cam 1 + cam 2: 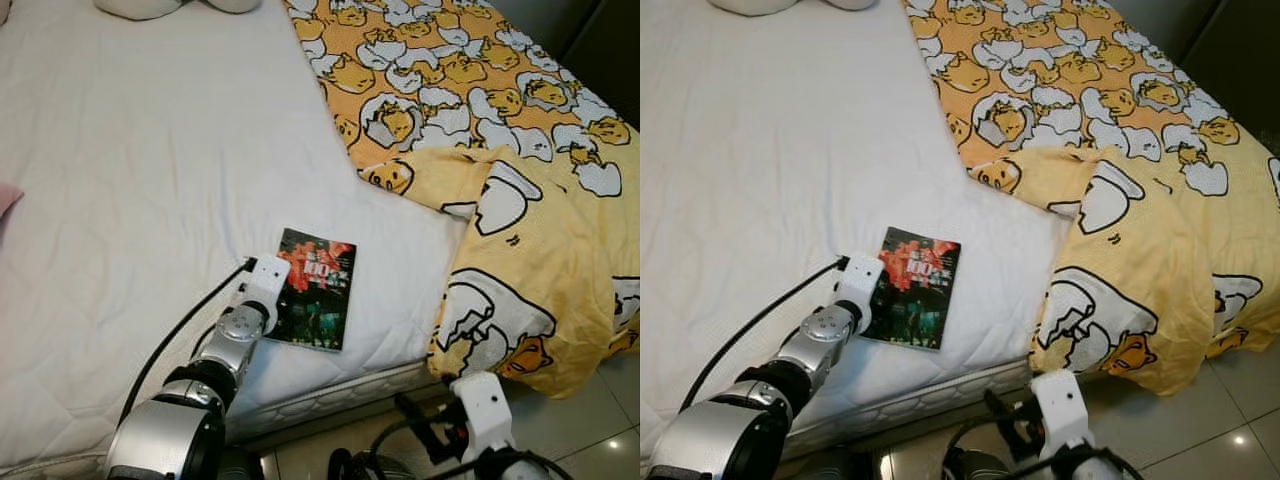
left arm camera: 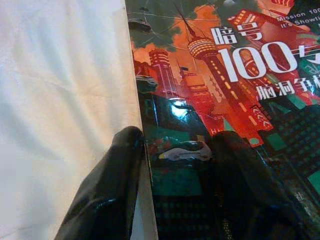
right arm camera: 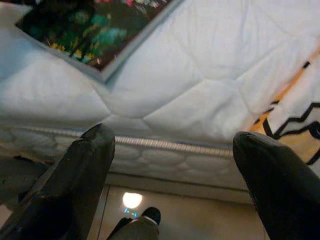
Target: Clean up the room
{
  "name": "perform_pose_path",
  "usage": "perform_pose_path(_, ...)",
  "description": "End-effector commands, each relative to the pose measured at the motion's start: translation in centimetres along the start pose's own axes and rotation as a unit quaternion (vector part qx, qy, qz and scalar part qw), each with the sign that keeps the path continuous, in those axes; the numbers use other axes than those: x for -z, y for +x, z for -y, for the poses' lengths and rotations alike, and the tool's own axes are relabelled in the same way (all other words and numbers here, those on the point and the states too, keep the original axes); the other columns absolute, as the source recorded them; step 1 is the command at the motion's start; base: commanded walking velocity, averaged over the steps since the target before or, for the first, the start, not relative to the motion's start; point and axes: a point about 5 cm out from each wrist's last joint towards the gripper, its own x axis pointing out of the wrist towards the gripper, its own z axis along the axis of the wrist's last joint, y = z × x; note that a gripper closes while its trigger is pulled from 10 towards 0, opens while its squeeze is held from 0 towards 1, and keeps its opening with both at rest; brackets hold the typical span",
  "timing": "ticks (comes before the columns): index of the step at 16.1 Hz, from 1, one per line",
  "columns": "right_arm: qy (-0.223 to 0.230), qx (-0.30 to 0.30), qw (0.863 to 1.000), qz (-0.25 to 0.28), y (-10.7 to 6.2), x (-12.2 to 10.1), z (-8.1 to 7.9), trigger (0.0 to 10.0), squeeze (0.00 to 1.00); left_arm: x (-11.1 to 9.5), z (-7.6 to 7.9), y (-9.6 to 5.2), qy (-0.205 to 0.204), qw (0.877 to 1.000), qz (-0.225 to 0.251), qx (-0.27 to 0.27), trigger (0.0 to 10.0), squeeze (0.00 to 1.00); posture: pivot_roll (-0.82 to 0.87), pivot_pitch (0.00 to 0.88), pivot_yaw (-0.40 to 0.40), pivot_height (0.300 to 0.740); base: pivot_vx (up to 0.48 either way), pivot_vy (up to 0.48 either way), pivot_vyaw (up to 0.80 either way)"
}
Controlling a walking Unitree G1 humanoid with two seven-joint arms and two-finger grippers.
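A white quilted bed [image 1: 140,200] is carrying a book [image 1: 318,290] lying against the left gripper [image 2: 172,150], a yellow duvet [image 1: 480,120] spreading beyond it.

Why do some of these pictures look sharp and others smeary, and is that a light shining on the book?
Left eye view: evenly lit and sharp, the book and yellow blanket crisp. Left wrist view: a white glare patch on the glossy cover, the left claw soft from closeness. Right wrist view: a lamp reflected in the floor, and the right claw blurred.
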Motion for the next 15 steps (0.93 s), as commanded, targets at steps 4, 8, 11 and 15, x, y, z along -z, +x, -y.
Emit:
perform_pose_path(4,0.001,-0.003,1.0,-0.013,-0.1,0.6,0.3,10.0,0.0,3.7,2.7,-0.7,-0.076,0.991,-0.099,0.049,0.0,0.0,-0.2,0.118,-0.096,0.74,0.0,0.0,0.0)
perform_pose_path(8,-0.001,0.001,1.0,-0.009,0.3,0.5,0.6,10.0,0.0,-0.9,-0.3,0.3,-0.21,0.978,0.003,-0.002,0.0,0.0,-0.2,0.105,-0.087,0.74,0.0,0.0,0.0)
perform_pose_path(11,0.002,0.005,1.0,-0.009,0.4,0.7,0.7,10.0,0.0,-5.6,-4.5,0.3,-0.252,0.961,0.109,-0.039,0.0,0.0,-0.18,0.107,-0.081,0.74,0.0,0.0,0.0)
perform_pose_path(15,-0.004,0.008,1.0,0.005,1.0,0.4,0.7,10.0,0.0,-7.0,-5.9,-0.5,-0.095,0.981,0.167,-0.037,2.1,0.0,-0.16,0.11,-0.075,0.74,0.0,0.0,0.0)
